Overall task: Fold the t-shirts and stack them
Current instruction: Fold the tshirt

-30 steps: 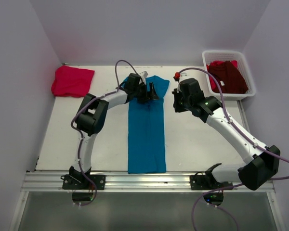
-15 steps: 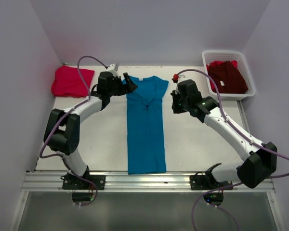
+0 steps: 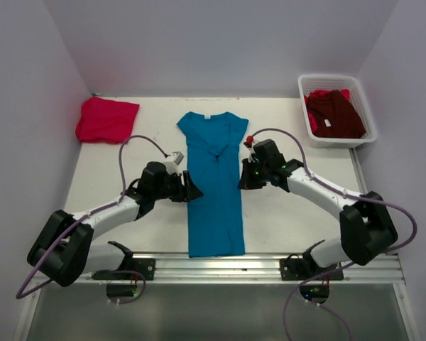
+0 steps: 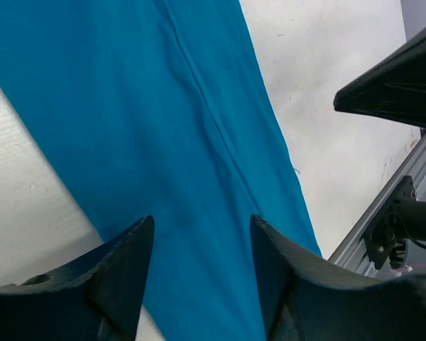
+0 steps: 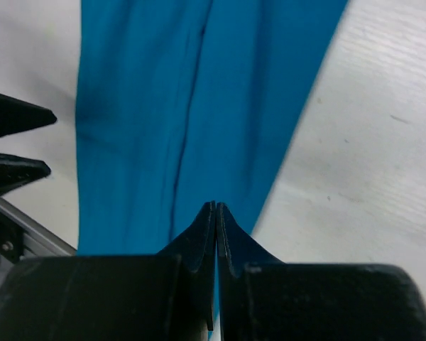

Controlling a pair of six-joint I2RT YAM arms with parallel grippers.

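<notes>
**Left gripper** (image 3: 190,190) (image 4: 200,222): The jaws are seen parted to a moderate width. Nothing is gripped between them. The fingers (image 4: 124,266) are positioned over the 9 o'clock edge of the teal-blue t-shirt (image 3: 214,192) (image 4: 163,142) (image 5: 199,92); contact with the cloth cannot be confirmed.

**Right gripper** (image 3: 243,179) (image 5: 214,209): The jaws are pressed fully together. The tips are located at the 3 o'clock edge of the same shirt. Whether cloth is pinched cannot be told.

**Work surface:** The teal-blue t-shirt is laid flat at the centre of the white table (image 3: 291,213) as a long narrow strip, collar toward 12 o'clock, hem at 6 o'clock beside the aluminium rail (image 3: 213,266). A pinkish-red t-shirt (image 3: 106,119) is placed folded at 10 o'clock. A maroon t-shirt (image 3: 335,114) is contained in the white mesh basket (image 3: 329,76) at 2 o'clock.

**Enclosure:** The table is bounded by plain pale walls (image 3: 213,42) on three sides.
</notes>
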